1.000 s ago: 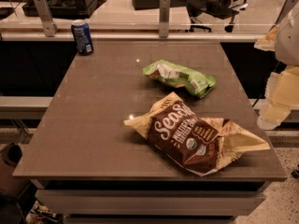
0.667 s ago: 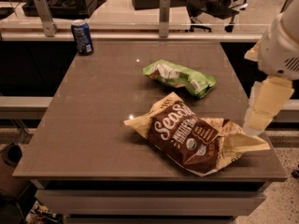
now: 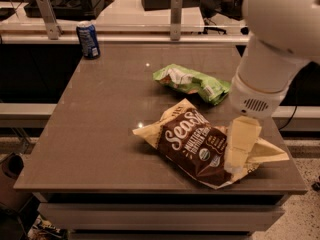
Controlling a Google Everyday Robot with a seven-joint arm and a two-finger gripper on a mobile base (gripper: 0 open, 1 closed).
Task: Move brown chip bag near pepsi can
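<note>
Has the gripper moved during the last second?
Yes. The gripper moved left, from right of the table to over the brown chip bag.

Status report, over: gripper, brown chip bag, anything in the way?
Gripper low over right end of brown chip bag. Bag lies front right on table; pepsi can upright at far left corner. Green chip bag sits behind, off the straight path.
</note>
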